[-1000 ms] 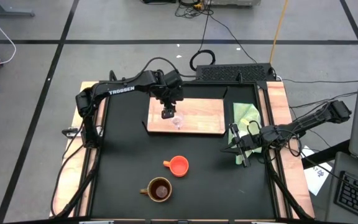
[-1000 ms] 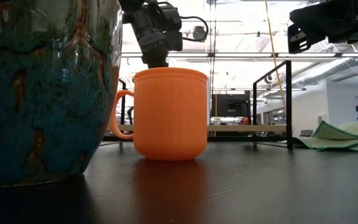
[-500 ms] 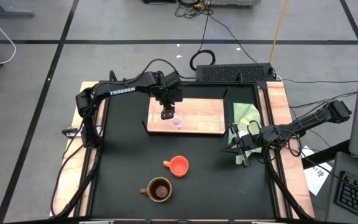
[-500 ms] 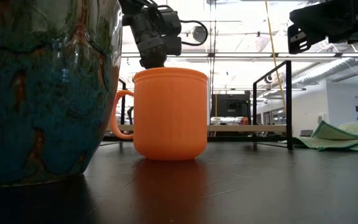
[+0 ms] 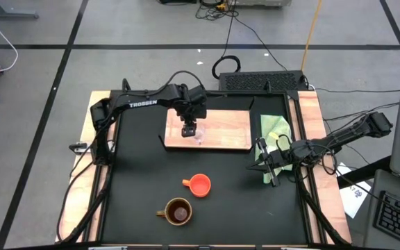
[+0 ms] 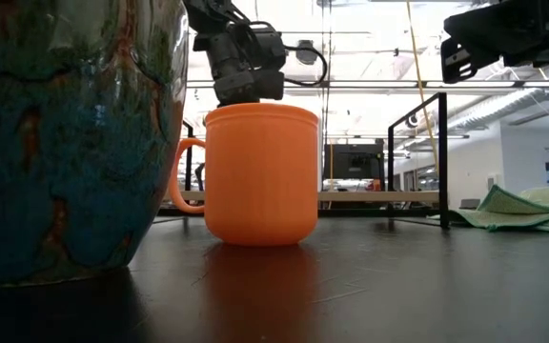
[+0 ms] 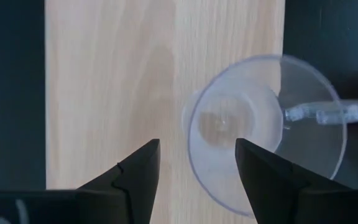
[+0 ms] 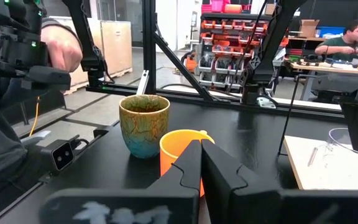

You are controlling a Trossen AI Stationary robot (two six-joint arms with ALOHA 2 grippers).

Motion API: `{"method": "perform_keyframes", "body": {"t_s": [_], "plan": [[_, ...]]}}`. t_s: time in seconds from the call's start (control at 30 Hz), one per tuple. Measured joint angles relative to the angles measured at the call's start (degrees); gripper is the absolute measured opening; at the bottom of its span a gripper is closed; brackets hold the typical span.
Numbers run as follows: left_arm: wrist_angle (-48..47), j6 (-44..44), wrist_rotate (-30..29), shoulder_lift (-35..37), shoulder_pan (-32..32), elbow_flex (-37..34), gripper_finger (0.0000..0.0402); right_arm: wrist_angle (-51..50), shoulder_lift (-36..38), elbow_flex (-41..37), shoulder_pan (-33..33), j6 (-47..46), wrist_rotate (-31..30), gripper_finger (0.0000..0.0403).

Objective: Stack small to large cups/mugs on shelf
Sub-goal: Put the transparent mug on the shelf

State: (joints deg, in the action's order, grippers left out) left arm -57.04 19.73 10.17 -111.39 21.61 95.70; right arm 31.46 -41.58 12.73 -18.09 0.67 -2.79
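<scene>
Still out on the bench (image 5: pixel 137 173) — brown mug (image 5: pixel 178 212) and orange cup (image 5: pixel 199 185), neither stacked. Only the glass cup (image 5: pixel 199 135) on the shelf (image 5: pixel 228 128), left gripper (image 5: pixel 188 129) above, jaws wide and empty. Right gripper (image 5: pixel 264 163) parked beside the green cloth (image 5: pixel 275 128) — jaws closed.

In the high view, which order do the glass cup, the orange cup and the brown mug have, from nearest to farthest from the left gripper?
Measured from the left gripper, open above the wood shelf:
1. Small clear glass cup: on the shelf, right beside the fingers.
2. Orange cup: on the black table, nearer the front edge.
3. Brown mug: farthest, just past the orange cup.
</scene>
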Motion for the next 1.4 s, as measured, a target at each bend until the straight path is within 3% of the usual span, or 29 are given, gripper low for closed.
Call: {"method": "perform_keyframes", "body": {"t_s": [0.23,0.57,1.4], "plan": [[0.15,2.14,-0.2,0.02,0.0,0.0,0.0189,0.01,0.0,0.0,0.0,0.07,0.0,0.0],[0.19,5.34,-1.88,0.02,0.02,0.0,0.0012,0.01,0.0,0.0,0.0,0.04,0.0,0.0],[-1.75,7.13,-3.19,0.38,1.24,0.07,0.0001,-0.58,-0.02,0.0,0.0,0.0,-0.02,0.0]]}}
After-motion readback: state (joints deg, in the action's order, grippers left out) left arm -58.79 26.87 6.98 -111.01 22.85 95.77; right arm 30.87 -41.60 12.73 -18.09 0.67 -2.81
